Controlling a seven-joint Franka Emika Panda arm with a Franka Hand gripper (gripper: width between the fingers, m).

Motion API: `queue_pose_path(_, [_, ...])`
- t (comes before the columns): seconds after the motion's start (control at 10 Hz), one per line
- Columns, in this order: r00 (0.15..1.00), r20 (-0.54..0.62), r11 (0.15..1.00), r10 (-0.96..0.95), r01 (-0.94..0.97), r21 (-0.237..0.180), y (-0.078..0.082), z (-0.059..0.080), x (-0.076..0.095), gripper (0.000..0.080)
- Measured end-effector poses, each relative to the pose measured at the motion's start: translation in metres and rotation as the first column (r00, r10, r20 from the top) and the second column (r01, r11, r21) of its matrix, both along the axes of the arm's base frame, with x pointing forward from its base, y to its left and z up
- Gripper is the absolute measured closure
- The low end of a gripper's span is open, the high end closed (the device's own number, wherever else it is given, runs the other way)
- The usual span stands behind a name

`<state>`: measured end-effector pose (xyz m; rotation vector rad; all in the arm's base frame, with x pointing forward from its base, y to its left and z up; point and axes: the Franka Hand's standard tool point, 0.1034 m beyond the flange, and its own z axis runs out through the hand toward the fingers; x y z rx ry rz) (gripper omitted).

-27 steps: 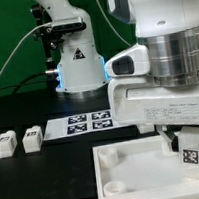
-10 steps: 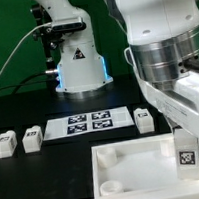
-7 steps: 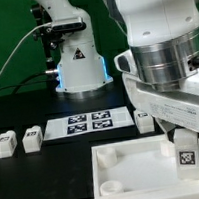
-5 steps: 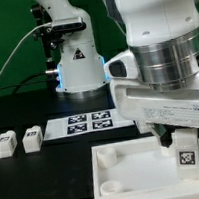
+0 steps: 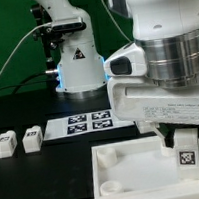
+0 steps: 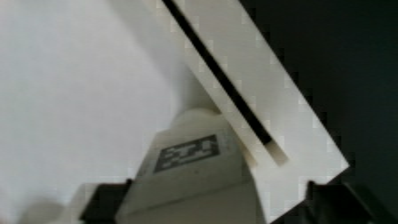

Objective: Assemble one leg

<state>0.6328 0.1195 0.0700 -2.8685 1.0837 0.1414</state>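
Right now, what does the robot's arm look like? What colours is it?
The robot arm is fat, round and mostly shiny white, with a ribbed silver-grey ring near the wrist. Its gripper has a boxy white body and dark fingers.

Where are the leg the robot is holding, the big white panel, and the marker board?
Leg (image 5: 191,158), exterior view: its tag face, between the fingers.
Panel (image 5: 136,164), exterior view: bare top surface.
Marker board (image 5: 87,121), exterior view: middle, among the tags.
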Motion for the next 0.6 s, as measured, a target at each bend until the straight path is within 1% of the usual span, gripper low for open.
queue_pose_path(0.1, [0.994,-0.011,0.994,-0.111,0.111,-0.006,0.0003,0.0,-0.0001,0.0431])
queue_pose_path(0.2, [0.982,-0.017,0.982,-0.187,0.186,-0.01,0.0008,0.0,0.0001,0.0508])
queue_pose_path(0.3, [0.959,-0.025,0.959,-0.284,0.284,-0.015,0.0012,0.0002,0.0005,0.0508])
queue_pose_path(0.4, [0.942,-0.029,0.942,-0.335,0.335,-0.018,0.001,0.0004,0.0008,0.0508])
queue_pose_path(0.6, [0.828,-0.059,0.83,-0.557,0.557,-0.022,-0.0013,0.0004,0.0029,0.0508])
